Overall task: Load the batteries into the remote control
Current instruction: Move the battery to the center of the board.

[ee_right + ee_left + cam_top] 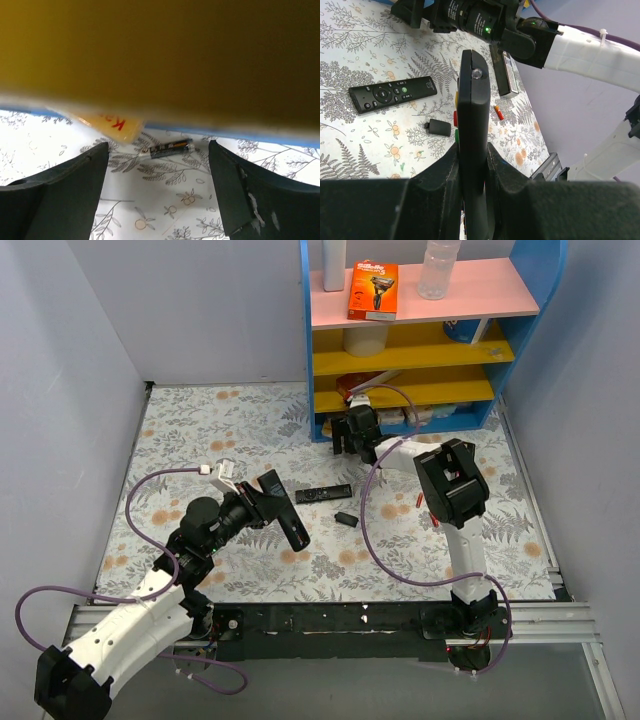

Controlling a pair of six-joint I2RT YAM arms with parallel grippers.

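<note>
My left gripper [265, 502] is shut on the long black remote control [287, 512] and holds it on edge above the table. In the left wrist view the remote [472, 100] stands between the fingers [440, 175], with red, yellow and green buttons on its left side. My right gripper [350, 437] is open and low at the foot of the shelf. In the right wrist view a dark and golden battery [170, 148] lies on the cloth just beyond the open right gripper [157, 159]. A red battery [498, 112] lies on the cloth further right.
A slim black remote [323, 493] and a small black cover piece [345, 518] lie mid-table. A black box with a printed side [502, 70] lies by the right arm. The blue shelf unit [420, 340] stands at the back. A yellow packet [107, 122] lies low in it.
</note>
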